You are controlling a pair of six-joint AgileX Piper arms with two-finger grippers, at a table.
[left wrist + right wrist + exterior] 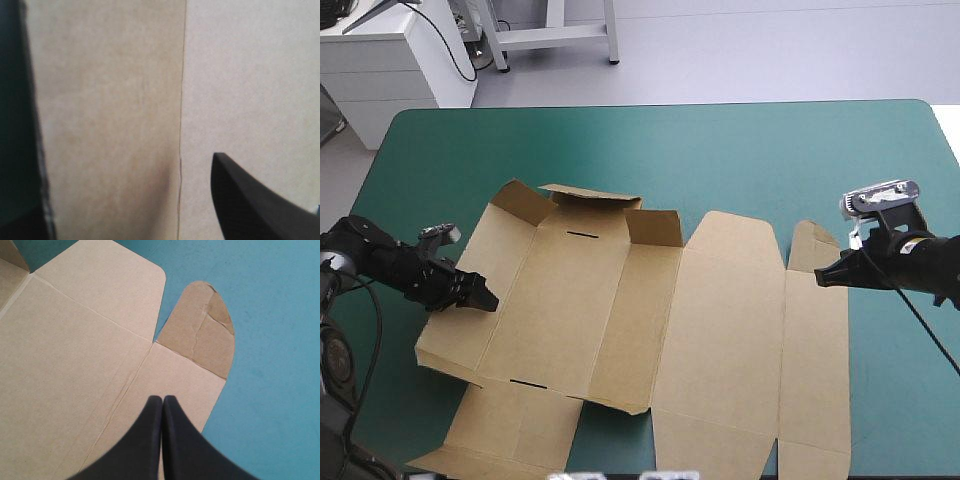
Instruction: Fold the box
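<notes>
High view: brown box (pixel 720 320) (mostly flat)

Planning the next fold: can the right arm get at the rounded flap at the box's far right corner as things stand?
Probably yes. The right gripper, shut, hangs over the box at its right edge, and the rounded flap lies flat just ahead of it, with nothing between them.

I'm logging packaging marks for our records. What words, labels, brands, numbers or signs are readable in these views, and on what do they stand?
No text can be read anywhere.
The box is plain brown board in all three views, with no print, label or number on it.
The teal-green cover bears no marking either.
</notes>
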